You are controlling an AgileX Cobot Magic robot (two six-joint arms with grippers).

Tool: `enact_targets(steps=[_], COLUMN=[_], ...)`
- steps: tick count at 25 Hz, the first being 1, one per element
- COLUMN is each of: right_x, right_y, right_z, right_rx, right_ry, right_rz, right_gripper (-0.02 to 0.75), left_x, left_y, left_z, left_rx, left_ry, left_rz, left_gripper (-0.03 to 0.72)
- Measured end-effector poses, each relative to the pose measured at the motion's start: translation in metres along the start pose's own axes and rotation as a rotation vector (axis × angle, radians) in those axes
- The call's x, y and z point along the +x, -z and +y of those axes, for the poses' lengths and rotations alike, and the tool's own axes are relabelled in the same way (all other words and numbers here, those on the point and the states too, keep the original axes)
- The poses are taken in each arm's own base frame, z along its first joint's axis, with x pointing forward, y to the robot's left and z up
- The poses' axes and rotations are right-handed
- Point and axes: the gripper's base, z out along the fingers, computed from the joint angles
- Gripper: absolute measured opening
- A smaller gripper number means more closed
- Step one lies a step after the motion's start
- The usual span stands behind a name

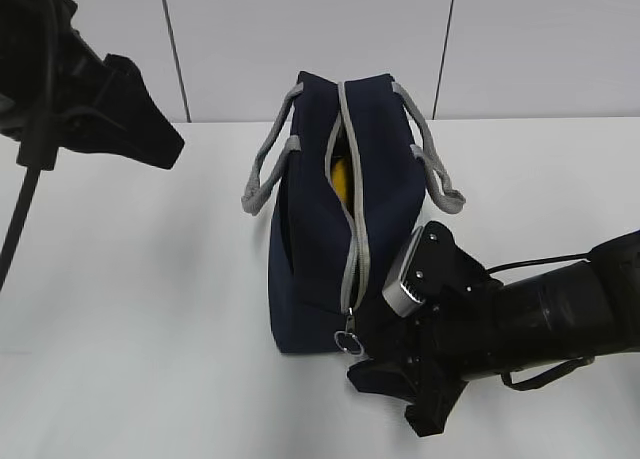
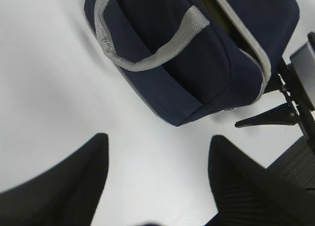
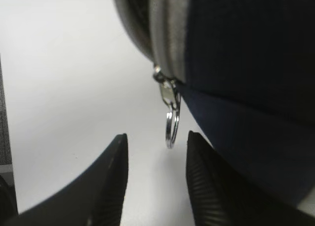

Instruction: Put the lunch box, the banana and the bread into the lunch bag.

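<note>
Now I'm lining my right claw [image 3: 155, 179], spread and empty, up on the ring pull [image 3: 171, 125] of the lunch bag [image 1: 320, 229]; next, pinch it. Left claw [image 2: 157, 179] hangs spread.

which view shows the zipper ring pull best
The right wrist view: the ring pull hangs close up and sharp below the lunch bag, just ahead of the right gripper. The exterior view shows it small at the bag's near end; the left wrist view barely shows it.

Only a yellow sliver of the banana [image 1: 340, 175] shows inside the lunch bag [image 1: 315, 239].
</note>
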Motion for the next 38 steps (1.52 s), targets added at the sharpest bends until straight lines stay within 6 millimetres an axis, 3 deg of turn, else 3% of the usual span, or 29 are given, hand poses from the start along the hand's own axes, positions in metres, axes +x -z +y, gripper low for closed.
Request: enact_targets(steps=[5,16,21,33,38], right_x=[0.003,-0.003,-0.003,0.0,-0.007], right_y=[-0.003,-0.004,-0.004,-0.003,0.005], right_z=[-0.001,-0.005,-0.005,-0.004,-0.002], right_rx=[-0.004,0.005,0.005,-0.003,0.004], right_ry=[-0.004,0.008,-0.004,-0.111,-0.112], right_rz=[0.011,-0.004,-0.004,0.04,0.037], right_gripper=[0.193,0.159,0.001,0.0,0.0], left_x=[0.0,0.0,0.0,0.001,0.001], left_y=[0.0,0.0,0.0,0.0,0.0], left_z=[0.0,0.001,0.001,0.001,0.001], left_rx=[-0.005,-0.008,-0.008,-0.009,-0.01], left_ry=[-0.004,-0.007,-0.007,-0.008,-0.009], left_rz=[0.003,0.003,0.003,0.006,0.007], left_gripper=[0.445,0.445,0.445,0.445,0.442])
